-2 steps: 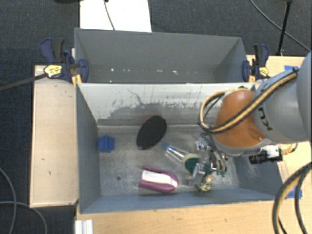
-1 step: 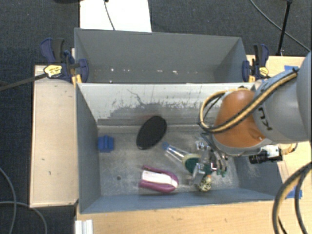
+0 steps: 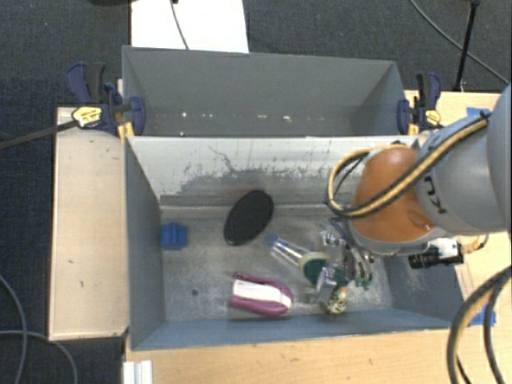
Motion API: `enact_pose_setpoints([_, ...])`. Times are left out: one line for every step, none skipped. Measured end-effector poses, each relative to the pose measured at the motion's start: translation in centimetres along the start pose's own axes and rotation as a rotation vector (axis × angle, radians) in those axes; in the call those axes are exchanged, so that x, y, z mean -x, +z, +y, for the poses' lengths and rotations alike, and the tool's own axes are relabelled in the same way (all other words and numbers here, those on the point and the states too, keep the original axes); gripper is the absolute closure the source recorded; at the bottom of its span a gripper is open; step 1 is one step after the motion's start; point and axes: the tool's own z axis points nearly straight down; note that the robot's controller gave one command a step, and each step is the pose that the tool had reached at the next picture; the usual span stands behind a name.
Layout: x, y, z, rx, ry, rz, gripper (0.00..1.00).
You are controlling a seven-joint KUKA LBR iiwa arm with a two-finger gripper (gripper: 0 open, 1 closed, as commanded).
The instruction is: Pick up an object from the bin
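**Gripper low in the bin's front-right corner, by a green piece**

Surface: grey metal bin (image 3: 144,238) with sloped walls. The floor is dull and scuffed, and pale scratches and smears run along the foot of the back wall. Pale wooden board borders the bin at the left, right and front; dark grey carpet (image 3: 48,46) lies beyond at the back and far left, with loose black cables across it.

Robot: the arm (image 3: 472,182) enters from the right, a thick grey link. An orange cover (image 3: 388,198) sits at the wrist, with black and yellow cables (image 3: 342,184) looped round it. The gripper (image 3: 336,285) hangs below the cover, down near the floor in the front-right part of the bin. Cannot tell whether the pincer is apart or together; the metal parts and wires there blur together.

Task thing: green round piece (image 3: 313,268), dark and glossy, lying on the floor just left of the gripper and touching or nearly touching it. Its right side is hidden by the gripper, so its exact kind is unclear.

Nearby: a clear plastic tube-like piece (image 3: 284,251) lies tilted, its lower end against the green piece. A small yellowish bit (image 3: 338,303) sits right under the gripper tip by the front wall.

Rest: a pink, white and purple oblong thing (image 3: 260,294) lies flat near the front wall, left of the gripper. A black oval disc (image 3: 248,217) rests by the back wall, mid-bin. A small blue block (image 3: 173,235) sits beside the left wall, well apart from the others.
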Motion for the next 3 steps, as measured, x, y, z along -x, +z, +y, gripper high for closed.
enact_pose_setpoints([0.0,0.0,0.0,0.0,0.0,-0.001,0.0])
enact_pose_setpoints([0.0,0.0,0.0,0.0,0.0,0.0,1.0])
enact_pose_setpoints([0.2,-5.1,0.0,0.002,-0.002,-0.007,1.0])
